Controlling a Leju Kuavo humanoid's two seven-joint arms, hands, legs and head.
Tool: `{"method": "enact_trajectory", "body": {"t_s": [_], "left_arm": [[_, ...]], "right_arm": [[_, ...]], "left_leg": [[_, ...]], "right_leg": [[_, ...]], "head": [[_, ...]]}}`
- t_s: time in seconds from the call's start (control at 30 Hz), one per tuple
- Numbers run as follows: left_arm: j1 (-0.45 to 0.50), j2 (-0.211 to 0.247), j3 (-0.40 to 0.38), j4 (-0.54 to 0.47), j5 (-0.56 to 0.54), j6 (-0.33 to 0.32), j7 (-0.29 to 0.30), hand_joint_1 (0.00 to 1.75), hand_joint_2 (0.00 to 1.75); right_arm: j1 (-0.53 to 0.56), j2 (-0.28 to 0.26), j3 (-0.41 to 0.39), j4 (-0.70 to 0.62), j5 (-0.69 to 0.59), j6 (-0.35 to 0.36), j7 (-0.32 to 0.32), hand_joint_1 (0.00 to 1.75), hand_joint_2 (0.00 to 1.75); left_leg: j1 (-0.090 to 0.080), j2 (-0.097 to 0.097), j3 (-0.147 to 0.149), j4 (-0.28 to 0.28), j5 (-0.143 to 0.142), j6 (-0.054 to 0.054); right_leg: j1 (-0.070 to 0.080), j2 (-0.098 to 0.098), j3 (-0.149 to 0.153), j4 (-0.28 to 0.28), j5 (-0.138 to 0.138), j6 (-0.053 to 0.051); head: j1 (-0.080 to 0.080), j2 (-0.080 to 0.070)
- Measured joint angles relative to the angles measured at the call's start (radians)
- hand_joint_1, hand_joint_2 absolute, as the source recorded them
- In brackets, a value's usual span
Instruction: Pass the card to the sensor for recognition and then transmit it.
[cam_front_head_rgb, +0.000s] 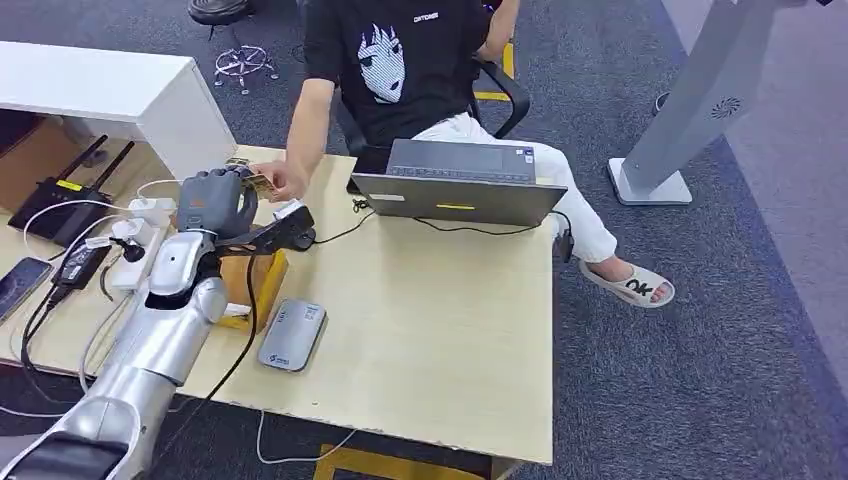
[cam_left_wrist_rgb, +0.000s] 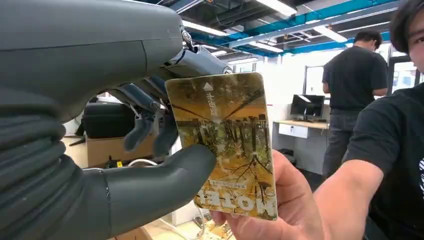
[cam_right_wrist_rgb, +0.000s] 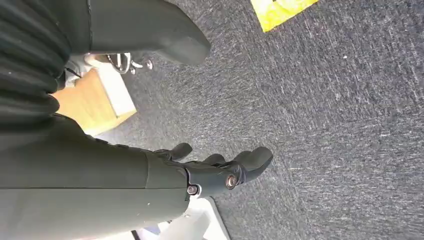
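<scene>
fingers (cam_left_wrist_rgb: 145, 127) of the left hand (cam_front_head_rgb: 215, 203) and its thumb pinch the card (cam_left_wrist_rgb: 225, 145), long axis upright. the person's hand (cam_left_wrist_rgb: 280, 205) already touches its lower end, so you release toward that side. right hand (cam_right_wrist_rgb: 220, 172) hangs w/ fingers loose, holds nothing, far from card.

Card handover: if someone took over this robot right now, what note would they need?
Left hand: holds the card between thumb and fingers, raised over the table's far edge.
Right hand: holds nothing, fingers apart, hanging over the carpet.
The seated person's hand already touches the card.
The grey sensor lies on the table, near the left arm.
Left: release the card to the person.
</scene>
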Motion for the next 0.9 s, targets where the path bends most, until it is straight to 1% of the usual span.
{"method": "enact_trajectory", "body": {"t_s": [0.37,0.47,0.6,0.77,0.9], "left_arm": [[0.002,0.023,-0.008,0.001,0.012,-0.023,-0.004,1.75,1.75],[0.008,0.026,-0.021,-0.017,0.038,-0.058,-0.024,1.75,1.75],[0.021,0.033,-0.068,-0.078,0.051,-0.137,-0.028,1.75,1.75],[0.027,0.036,-0.101,-0.119,0.05,-0.156,-0.028,1.75,1.75],[0.024,0.05,-0.154,-0.143,0.06,-0.216,-0.034,1.75,1.75]], "right_arm": [[0.0,-0.002,0.014,-0.001,-0.008,0.006,-0.008,0.0,1.75],[0.0,-0.002,0.019,-0.001,-0.023,0.007,-0.008,0.0,1.75],[0.0,-0.002,0.028,-0.001,-0.049,0.007,-0.011,0.0,1.75],[0.001,-0.002,0.036,-0.001,-0.055,0.007,-0.011,0.0,1.75],[0.001,-0.002,0.043,-0.001,-0.077,0.007,-0.015,0.0,1.75]], "left_leg": [[0.0,0.0,0.0,0.0,0.0,0.0],[0.0,0.0,0.0,0.0,0.0,0.0],[0.0,0.0,0.0,0.0,0.0,0.0],[0.0,0.0,0.0,0.0,0.0,0.0],[0.0,0.0,0.0,0.0,0.0,0.0]], "right_leg": [[0.0,0.0,0.0,0.0,0.0,0.0],[0.0,0.0,0.0,0.0,0.0,0.0],[0.0,0.0,0.0,0.0,0.0,0.0],[0.0,0.0,0.0,0.0,0.0,0.0],[0.0,0.0,0.0,0.0,0.0,0.0]], "head": [[0.0,0.0],[0.0,0.0],[0.0,0.0],[0.0,0.0],[0.0,0.0]]}}
